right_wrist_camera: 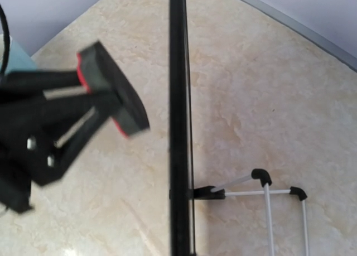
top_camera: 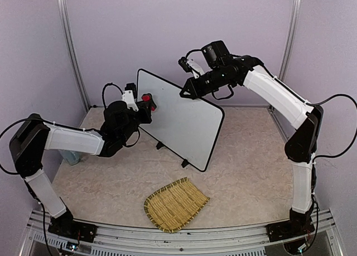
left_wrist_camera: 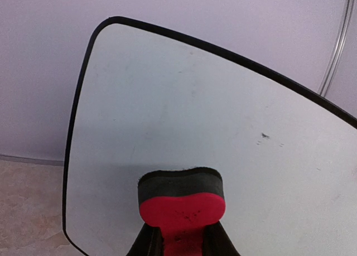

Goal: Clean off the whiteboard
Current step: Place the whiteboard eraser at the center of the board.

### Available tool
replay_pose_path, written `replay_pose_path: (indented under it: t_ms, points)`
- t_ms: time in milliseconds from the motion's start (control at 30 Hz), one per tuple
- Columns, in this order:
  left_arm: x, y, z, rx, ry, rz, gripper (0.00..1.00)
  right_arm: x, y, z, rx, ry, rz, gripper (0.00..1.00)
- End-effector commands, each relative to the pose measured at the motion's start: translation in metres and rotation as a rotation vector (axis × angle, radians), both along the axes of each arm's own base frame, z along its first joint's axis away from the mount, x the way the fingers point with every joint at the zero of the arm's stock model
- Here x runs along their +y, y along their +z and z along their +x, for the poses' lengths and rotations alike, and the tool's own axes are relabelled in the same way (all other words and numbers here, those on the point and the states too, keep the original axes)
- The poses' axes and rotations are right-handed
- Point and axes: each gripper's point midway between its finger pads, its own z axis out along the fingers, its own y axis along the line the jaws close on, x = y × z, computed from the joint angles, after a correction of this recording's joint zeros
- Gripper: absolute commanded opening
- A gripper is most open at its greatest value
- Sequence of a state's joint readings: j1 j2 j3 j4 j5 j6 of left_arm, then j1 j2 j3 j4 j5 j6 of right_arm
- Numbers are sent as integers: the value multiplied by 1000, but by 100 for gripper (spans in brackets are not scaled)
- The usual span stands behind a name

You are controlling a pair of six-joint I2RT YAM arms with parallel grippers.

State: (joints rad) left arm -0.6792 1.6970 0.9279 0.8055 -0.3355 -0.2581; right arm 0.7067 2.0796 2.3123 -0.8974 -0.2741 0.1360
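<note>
The whiteboard (top_camera: 184, 122) stands upright on its black feet mid-table, turned at an angle. Its white face (left_wrist_camera: 195, 116) fills the left wrist view and bears only a few small dark specks (left_wrist_camera: 264, 136). My left gripper (left_wrist_camera: 179, 236) is shut on a red-and-black eraser (left_wrist_camera: 181, 203), held at the board's upper left (top_camera: 148, 98). In the right wrist view the eraser (right_wrist_camera: 111, 88) sits a short gap away from the board's black rim (right_wrist_camera: 178, 128). My right gripper (top_camera: 187, 92) is at the board's top edge, shut on the rim; its fingers do not show in its own view.
A woven straw mat (top_camera: 175, 203) lies near the front edge of the table. A light blue object (top_camera: 72, 155) sits behind the left arm. The board's black foot (right_wrist_camera: 209, 193) and white wire stand (right_wrist_camera: 268, 194) reach out behind it. Purple walls close in the table.
</note>
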Motion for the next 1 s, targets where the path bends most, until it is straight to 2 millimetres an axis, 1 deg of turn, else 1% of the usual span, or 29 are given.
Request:
replay_pose_path:
  t_ms: [0, 133, 200, 300, 400, 500, 567, 633, 767, 967]
  points:
    - [34, -13, -2, 67, 61, -12, 21, 4, -57, -37, 205, 74, -107, 0]
    - [49, -15, -11, 72, 88, -16, 21, -2, -32, -38, 170, 71, -66, 0]
    - [56, -14, -14, 71, 104, -21, 21, -2, -23, -41, 170, 88, -41, 0]
    - [68, -15, -18, 87, 148, -21, 21, -3, -21, -44, 178, 96, -29, 0]
    - [83, -25, -18, 135, 226, -1, 21, -5, -21, -46, 182, 92, -34, 0]
    - [97, -43, -17, 194, 293, 47, 21, -9, -15, -50, 178, 90, -28, 0]
    - [103, -58, -16, 254, 315, 60, 21, -12, -9, -51, 172, 88, -18, 0]
    - [106, -77, -14, 338, 324, 93, 22, -15, -9, -49, 172, 80, -22, 0]
    - [102, -105, -15, 445, 306, 148, 28, -17, -11, -48, 175, 74, -26, 0]
    - [101, -146, -17, 585, 284, 192, 30, -18, -8, -49, 169, 74, -22, 0]
